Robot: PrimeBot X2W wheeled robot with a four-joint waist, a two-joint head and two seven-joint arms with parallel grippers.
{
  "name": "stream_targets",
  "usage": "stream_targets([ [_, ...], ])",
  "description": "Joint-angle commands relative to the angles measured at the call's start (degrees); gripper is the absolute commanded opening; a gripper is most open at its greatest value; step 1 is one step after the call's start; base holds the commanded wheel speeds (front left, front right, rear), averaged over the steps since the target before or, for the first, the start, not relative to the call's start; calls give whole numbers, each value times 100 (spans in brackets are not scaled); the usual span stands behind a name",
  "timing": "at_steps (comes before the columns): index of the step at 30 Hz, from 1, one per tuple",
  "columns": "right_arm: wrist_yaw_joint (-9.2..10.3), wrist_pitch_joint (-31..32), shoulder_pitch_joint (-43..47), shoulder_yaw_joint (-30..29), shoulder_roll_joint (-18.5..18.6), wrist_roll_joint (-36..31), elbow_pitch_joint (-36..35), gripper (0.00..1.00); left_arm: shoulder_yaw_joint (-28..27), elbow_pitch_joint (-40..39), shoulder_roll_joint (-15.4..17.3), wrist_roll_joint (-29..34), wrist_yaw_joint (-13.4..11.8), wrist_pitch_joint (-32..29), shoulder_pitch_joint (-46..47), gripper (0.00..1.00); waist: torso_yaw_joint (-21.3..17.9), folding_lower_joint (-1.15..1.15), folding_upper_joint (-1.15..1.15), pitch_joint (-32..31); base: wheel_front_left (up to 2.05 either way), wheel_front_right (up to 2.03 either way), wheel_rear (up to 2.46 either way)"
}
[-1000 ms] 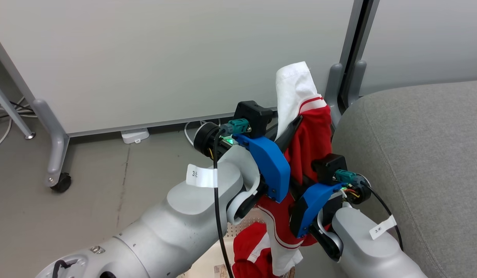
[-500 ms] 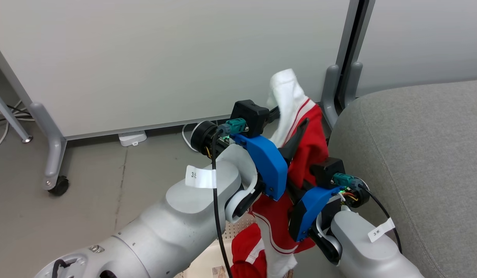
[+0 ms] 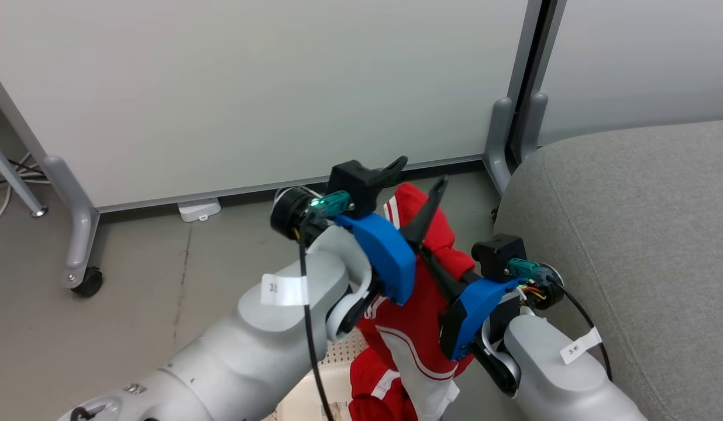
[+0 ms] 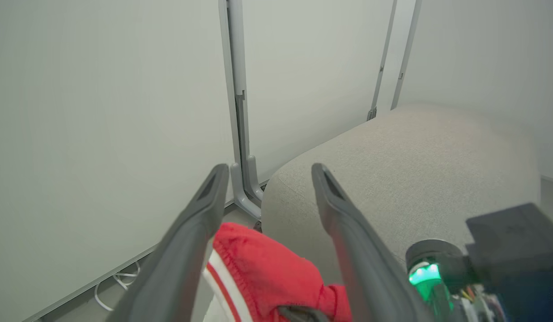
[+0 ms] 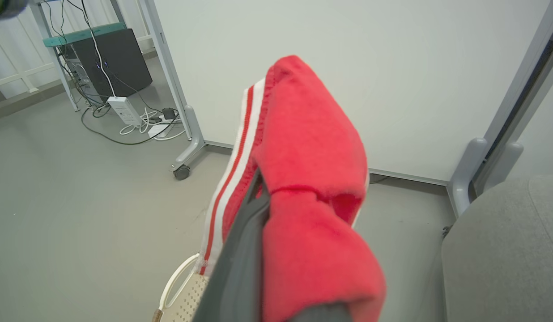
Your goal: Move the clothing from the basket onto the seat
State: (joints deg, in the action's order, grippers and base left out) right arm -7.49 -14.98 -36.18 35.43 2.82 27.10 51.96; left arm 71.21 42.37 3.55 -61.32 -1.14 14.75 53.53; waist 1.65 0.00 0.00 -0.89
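Note:
A red garment with white stripe trim, the clothing (image 3: 417, 327), hangs in front of me from my right gripper (image 3: 434, 266), which is shut on it. In the right wrist view the fabric (image 5: 312, 179) drapes over that gripper's dark finger (image 5: 243, 259) and hides the tips. Just above, my left gripper (image 3: 417, 175) stands open, holding nothing. Its wrist view shows the red cloth (image 4: 267, 264) low between the spread fingers (image 4: 214, 192). More red fabric (image 3: 370, 380) lies below, in the cream basket (image 3: 341, 351). The grey seat (image 3: 630, 234) is immediately to the right.
White partition panels on grey wheeled feet (image 3: 83, 275) stand behind, with a gap between two panels (image 3: 522, 117) near the sofa's corner. Cables and a power strip (image 5: 124, 112) lie on the grey floor at far left, by a dark box (image 5: 111, 62).
My left gripper has opened and let go of the garment's white end, which dropped from its raised position. The garment now hangs from the right gripper alone.

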Motion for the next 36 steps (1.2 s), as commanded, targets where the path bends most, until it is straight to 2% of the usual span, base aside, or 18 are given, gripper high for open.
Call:
stream_targets([
  [1,-1,-30,49,-60,12,-80,-55,0,-117,-18,129,136,-19,46,-163,100,-2,0,0,6,0,0,0],
  [9,-1,-30,174,-303,12,-330,-281,0,-1426,-1003,621,1328,-270,50,-1216,100,-3,0,0,40,0,0,0],
  [16,-1,-30,295,-415,12,-485,-455,0,-2410,-1595,927,2274,-182,51,-2425,100,-31,0,0,59,0,0,0],
  [24,-1,-30,448,-498,12,-591,-585,0,-3229,-1565,920,2821,35,52,-3343,100,-43,0,0,56,0,0,0],
  [36,-1,-30,511,-563,13,-628,-632,0,-4040,-1708,709,3585,277,52,-3897,100,-60,0,0,74,0,0,0],
])
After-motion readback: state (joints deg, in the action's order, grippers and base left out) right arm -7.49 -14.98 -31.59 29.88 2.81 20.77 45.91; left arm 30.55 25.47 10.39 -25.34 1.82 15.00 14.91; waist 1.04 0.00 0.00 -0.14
